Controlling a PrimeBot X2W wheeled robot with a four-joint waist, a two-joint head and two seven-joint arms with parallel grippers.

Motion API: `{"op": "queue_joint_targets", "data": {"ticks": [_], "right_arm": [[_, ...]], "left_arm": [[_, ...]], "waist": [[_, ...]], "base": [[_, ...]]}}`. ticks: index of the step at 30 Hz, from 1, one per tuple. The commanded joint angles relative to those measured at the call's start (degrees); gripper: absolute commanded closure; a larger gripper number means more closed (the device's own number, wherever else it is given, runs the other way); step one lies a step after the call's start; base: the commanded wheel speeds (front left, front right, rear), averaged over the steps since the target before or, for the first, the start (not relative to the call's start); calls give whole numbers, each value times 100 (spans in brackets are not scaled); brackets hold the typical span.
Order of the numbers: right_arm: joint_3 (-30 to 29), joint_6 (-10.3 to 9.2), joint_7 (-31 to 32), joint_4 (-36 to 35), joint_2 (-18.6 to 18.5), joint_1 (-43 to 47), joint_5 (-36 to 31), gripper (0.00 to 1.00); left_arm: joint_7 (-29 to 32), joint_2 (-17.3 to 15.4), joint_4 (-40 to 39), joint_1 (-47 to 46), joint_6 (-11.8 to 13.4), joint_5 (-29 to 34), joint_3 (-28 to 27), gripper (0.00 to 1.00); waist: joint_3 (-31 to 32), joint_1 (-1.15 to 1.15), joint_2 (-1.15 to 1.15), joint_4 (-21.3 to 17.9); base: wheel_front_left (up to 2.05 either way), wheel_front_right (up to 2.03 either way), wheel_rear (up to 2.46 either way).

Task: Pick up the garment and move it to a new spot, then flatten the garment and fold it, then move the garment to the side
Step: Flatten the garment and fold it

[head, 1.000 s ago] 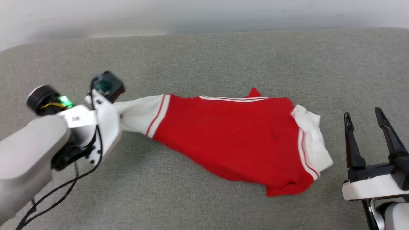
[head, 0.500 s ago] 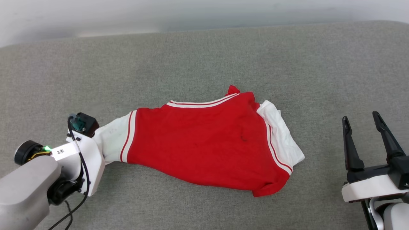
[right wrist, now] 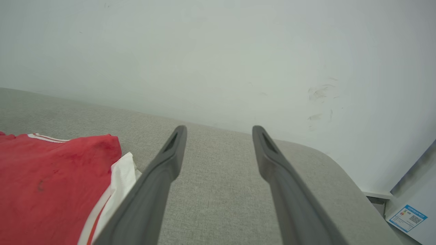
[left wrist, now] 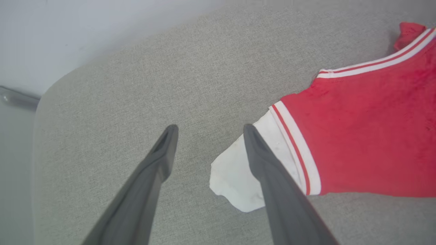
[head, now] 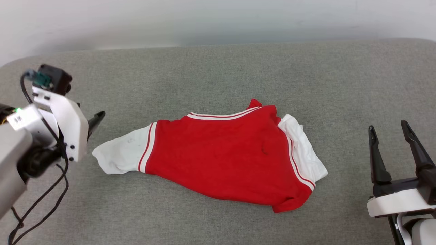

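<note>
Released since a moment ago: my left pincer (left wrist: 209, 127), fingers spread, clear of the garment (head: 224, 156); right pincer (head: 387, 126) open, empty; blue sticker (right wrist: 407, 217), print unreadable.

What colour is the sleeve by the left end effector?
Sleeve: white with red-striped trim; best in left wrist view.

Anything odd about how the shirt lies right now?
Yes. The shirt lies askew and rumpled, not flat: one white sleeve is drawn out to a point, the other is bunched. A small dark mark shows on the red.
</note>
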State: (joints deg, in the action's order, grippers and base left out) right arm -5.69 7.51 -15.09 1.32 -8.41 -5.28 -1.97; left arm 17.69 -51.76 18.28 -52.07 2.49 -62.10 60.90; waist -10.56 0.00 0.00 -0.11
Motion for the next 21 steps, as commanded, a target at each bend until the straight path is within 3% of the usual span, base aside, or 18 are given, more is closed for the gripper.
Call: {"op": "queue_joint_targets", "data": {"ticks": [1,3,10,21], "right_arm": [[41,-4,-11,-32,-31,20,47,0],[97,-4,-11,-38,-55,-48,34,0],[173,-4,-11,-79,-100,-232,-6,0],[242,-4,-11,-91,-137,-454,-41,0]], "left_arm": [[235,5,36,-86,-75,-218,-59,0],[569,-10,145,-156,-127,-539,-148,0],[1553,-140,504,-213,-248,-623,154,0],[1966,153,1067,220,-387,-850,461,0]], "waist": [[-64,0,0,-36],[-138,0,0,-89],[-480,0,0,-300],[-910,0,0,-453]], "base": [[0,0,0],[0,0,0],[0,0,0],[0,0,0]]}}
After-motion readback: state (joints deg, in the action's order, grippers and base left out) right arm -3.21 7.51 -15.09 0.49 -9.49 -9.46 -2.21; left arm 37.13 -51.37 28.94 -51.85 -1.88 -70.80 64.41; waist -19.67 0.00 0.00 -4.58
